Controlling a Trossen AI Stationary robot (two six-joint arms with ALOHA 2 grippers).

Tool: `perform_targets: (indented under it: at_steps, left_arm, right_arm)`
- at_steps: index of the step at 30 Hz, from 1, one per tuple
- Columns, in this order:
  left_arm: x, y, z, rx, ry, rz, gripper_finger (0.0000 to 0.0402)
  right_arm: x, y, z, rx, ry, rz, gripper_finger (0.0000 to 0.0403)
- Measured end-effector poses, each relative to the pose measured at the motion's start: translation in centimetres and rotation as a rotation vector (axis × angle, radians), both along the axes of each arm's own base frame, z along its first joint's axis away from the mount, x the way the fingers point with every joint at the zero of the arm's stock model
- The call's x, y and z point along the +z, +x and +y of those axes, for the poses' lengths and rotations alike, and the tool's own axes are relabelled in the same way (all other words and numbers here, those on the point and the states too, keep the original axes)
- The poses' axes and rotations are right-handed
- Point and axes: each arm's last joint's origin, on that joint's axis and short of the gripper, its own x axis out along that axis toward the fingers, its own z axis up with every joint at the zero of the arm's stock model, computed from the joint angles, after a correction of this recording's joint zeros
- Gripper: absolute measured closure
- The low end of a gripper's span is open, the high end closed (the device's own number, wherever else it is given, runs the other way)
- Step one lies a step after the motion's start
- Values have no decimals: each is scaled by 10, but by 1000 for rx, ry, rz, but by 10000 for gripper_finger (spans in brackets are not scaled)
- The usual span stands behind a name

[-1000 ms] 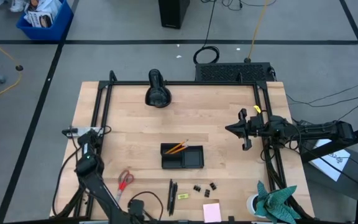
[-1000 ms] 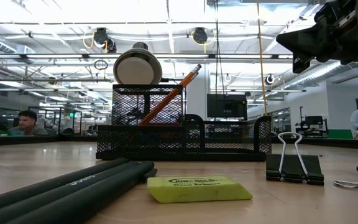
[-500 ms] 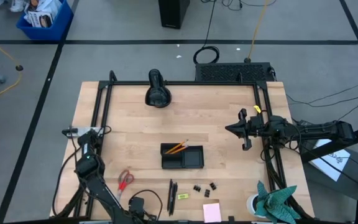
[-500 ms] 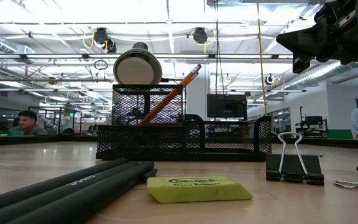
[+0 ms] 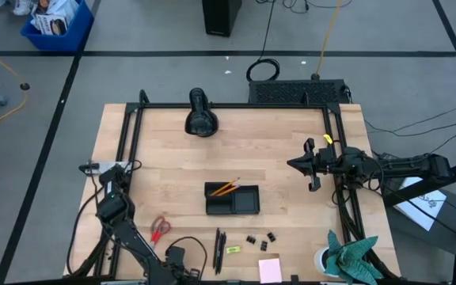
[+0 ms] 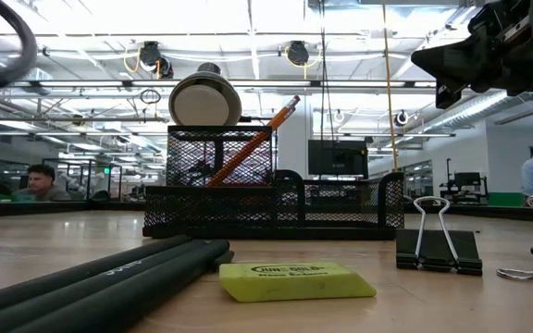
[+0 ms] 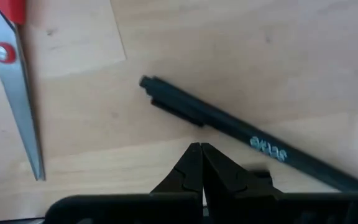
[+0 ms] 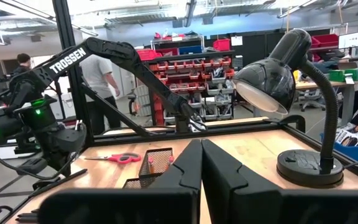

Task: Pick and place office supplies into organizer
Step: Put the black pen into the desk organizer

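The organizer (image 5: 232, 199) is a black mesh tray mid-table; in the low view the organizer (image 6: 271, 208) holds two orange pencils (image 6: 257, 139) leaning in its tall cup. Near the table's near edge lie red-handled scissors (image 5: 160, 229), black pens (image 5: 219, 240), a yellow piece (image 5: 233, 250), binder clips (image 5: 260, 237) and a pink pad (image 5: 270, 270). My left gripper (image 7: 201, 146) is shut and hovers above bare wood between the scissors' blades (image 7: 20, 106) and a pen (image 7: 229, 124). My right gripper (image 5: 291, 165) is shut, held high right of the organizer.
A black desk lamp (image 5: 200, 115) stands at the far edge. A teal plant in a white pot (image 5: 347, 255) sits in the near right corner. Black frame rails (image 5: 125, 150) run along the table's sides. People show in the room beyond the table.
My left arm has shifted slightly over the near left part of the table, and a loop of its cable has come into the low view's upper left. My right arm and the supplies have kept still.
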Motion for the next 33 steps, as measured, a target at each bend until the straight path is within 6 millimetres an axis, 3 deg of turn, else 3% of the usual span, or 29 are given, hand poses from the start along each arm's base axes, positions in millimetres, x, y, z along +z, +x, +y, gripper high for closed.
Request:
perform_targets:
  at_steps: [16, 26, 33]
  left_arm:
    - [-5, 18, 33, -53, 130, 34, 400]
    - [-6, 43, 60, -127, 133, 50, 400]
    - [1, 46, 66, -95, 101, 62, 399]
  right_arm:
    - [0, 0, 0, -1, 0, 0, 403]
    - [0, 0, 0, -1, 0, 0, 402]
    - [0, 0, 0, -1, 1, 1, 403]
